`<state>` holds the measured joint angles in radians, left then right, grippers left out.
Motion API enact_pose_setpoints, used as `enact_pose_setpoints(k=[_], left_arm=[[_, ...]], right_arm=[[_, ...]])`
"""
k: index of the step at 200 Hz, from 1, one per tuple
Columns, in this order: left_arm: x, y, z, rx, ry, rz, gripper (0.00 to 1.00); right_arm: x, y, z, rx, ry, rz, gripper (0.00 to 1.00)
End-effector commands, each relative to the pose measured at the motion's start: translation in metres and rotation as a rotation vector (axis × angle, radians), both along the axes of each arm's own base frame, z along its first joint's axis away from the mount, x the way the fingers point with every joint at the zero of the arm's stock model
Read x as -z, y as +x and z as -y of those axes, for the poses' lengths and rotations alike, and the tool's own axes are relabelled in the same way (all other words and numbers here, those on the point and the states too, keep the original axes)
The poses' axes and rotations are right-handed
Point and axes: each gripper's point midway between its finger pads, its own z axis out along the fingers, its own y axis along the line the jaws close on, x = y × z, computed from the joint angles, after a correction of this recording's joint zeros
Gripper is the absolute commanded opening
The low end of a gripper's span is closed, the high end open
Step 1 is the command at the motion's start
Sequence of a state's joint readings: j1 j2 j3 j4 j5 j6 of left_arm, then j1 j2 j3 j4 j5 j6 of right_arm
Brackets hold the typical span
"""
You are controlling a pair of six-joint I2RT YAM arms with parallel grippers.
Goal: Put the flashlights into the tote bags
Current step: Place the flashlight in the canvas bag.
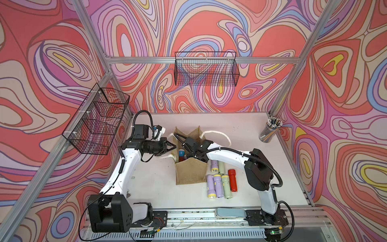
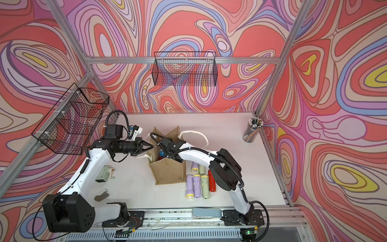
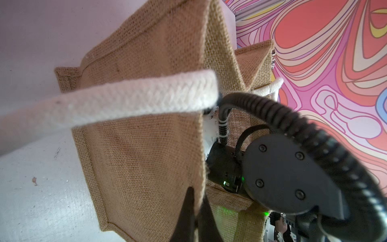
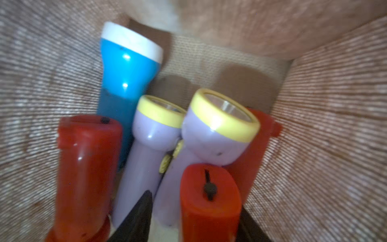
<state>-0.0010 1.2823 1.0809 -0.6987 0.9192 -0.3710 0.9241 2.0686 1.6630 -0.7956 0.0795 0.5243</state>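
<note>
A tan burlap tote bag (image 1: pixel 190 171) stands upright in the middle of the worktop (image 1: pixel 251 136), its mouth open. The left hand (image 1: pixel 173 146) is closed, pinching the bag's side wall near the rim. The right hand (image 4: pixel 195 201) reaches down inside the bag. Its fingers stand apart on either side of a red flashlight (image 4: pixel 209 209), with a gap on one side, so it looks unclamped.

Packed upright inside the bag are one blue flashlight (image 4: pixel 125 69), two lilac flashlights (image 4: pixel 150 142) (image 4: pixel 217 134) with yellow heads, and a second red one (image 4: pixel 83 167). A red shape (image 4: pixel 261 134) behind them is probably a third red one, though it is mostly hidden. That makes six inside.

Six more lie on the worktop just beside the bag: three lilac flashlights (image 1: pixel 214 165) (image 1: pixel 210 186) (image 1: pixel 218 185), two pale green flashlights (image 1: pixel 221 167) (image 1: pixel 226 186) and one red flashlight (image 1: pixel 232 180). There is one bag.

The flashlights look like light, stiff, glossy plastic, round enough to roll and a little slippery. The likely best hold is across the barrel at mid-length, below the flared head. The bag is soft, with side walls folding inward, so it probably needs holding open.
</note>
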Motion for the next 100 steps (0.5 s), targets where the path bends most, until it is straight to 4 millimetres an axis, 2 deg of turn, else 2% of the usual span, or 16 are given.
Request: enact_pose_setpoints(k=[1, 48, 75, 82, 85, 100], left_arm=[[-0.007, -0.002, 0.001, 0.008, -0.008, 0.034, 0.01], [-0.008, -0.002, 0.001, 0.009, -0.007, 0.037, 0.02], [-0.008, -0.002, 0.001, 0.008, -0.007, 0.039, 0.01], [-0.008, -0.003, 0.001, 0.007, -0.005, 0.04, 0.01], [-0.008, -0.003, 0.001, 0.008, -0.005, 0.04, 0.01], [-0.008, -0.003, 0.001, 0.008, -0.007, 0.04, 0.02]], right_arm=[[-0.042, -0.001, -0.023, -0.054, 0.154, 0.023, 0.59], [-0.117, -0.003, -0.034, -0.117, 0.308, 0.123, 0.66], [-0.162, -0.003, -0.024, -0.118, 0.362, 0.215, 0.67], [-0.166, -0.002, -0.021, -0.112, 0.357, 0.234, 0.67], [-0.18, -0.003, -0.017, -0.109, 0.374, 0.258, 0.67], [-0.201, -0.002, -0.001, -0.077, 0.369, 0.328, 0.67]])
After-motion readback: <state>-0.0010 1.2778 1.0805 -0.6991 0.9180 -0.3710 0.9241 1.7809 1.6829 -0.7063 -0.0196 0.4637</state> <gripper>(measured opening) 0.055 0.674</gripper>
